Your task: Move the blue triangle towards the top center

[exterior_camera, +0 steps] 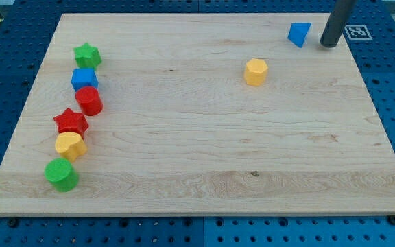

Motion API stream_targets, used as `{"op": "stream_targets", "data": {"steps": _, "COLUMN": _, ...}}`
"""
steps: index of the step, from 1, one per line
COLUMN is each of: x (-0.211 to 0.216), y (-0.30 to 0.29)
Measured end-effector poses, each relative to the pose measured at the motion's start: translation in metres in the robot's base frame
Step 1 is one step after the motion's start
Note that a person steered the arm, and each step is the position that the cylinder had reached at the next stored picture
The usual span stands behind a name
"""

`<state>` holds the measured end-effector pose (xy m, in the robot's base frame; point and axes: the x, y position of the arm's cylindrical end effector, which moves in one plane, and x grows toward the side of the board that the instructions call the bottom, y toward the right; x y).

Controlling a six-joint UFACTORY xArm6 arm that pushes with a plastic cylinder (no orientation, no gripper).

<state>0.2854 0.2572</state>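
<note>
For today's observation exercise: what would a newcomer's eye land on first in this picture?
First, the column of six blocks down the view's left, from the green star to the green cylinder. Then my tip at the top right, just right of the blue triangle, with a yellow hexagon alone below.

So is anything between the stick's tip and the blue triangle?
No. In the camera view only bare wood separates my tip from the blue triangle.

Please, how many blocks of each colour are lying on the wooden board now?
Blue: 2, the blue triangle beside my tip, and a blue cube
Green: 2
Red: 2
Yellow: 2
Total: 8
</note>
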Motion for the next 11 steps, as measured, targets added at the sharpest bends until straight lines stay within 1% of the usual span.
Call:
{"op": "stream_targets", "data": {"steps": 1, "x": -0.006, "y": -0.01}}
{"op": "stream_targets", "data": {"steps": 3, "x": -0.019, "y": -0.073}}
{"op": "stream_targets", "data": {"steps": 5, "x": -0.039, "y": -0.084}}
{"op": "stream_targets", "data": {"steps": 7, "x": -0.039, "y": -0.105}}
{"op": "stream_targets", "data": {"steps": 11, "x": -0.039, "y": -0.194}}
